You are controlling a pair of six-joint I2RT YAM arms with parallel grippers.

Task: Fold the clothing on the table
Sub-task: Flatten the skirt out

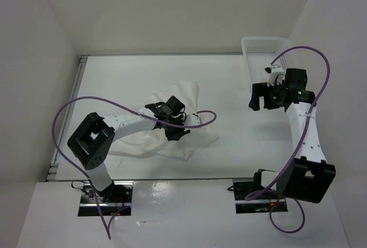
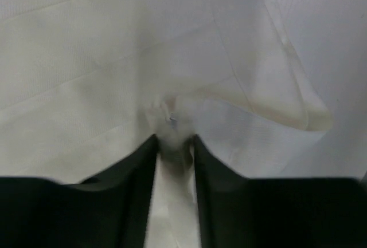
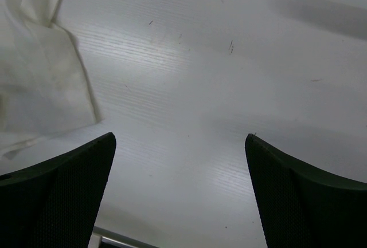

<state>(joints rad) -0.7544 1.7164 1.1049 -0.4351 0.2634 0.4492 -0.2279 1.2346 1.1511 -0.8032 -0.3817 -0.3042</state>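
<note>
— What do we see from above?
— A flat matte white tabletop [image 1: 241, 145] boxed in by plain white walls [image 1: 172, 13]. It has a thin grey metal rail [image 1: 66, 116] along its left side and a white mesh plastic basket [image 1: 264, 46] at far right. The thin white fabric garment [image 1: 149, 142] lies rumpled left of centre, long axis roughly left to right, one corner pointing at the far wall.
— And our left wrist?
— The left gripper [image 2: 174, 145] is clamped on a bunched ridge of the garment.
— Right wrist?
— The right gripper [image 3: 180, 145] hangs spread wide over bare tabletop, the garment's edge to its left.

Bright diffuse light, blurry close-ups
</note>
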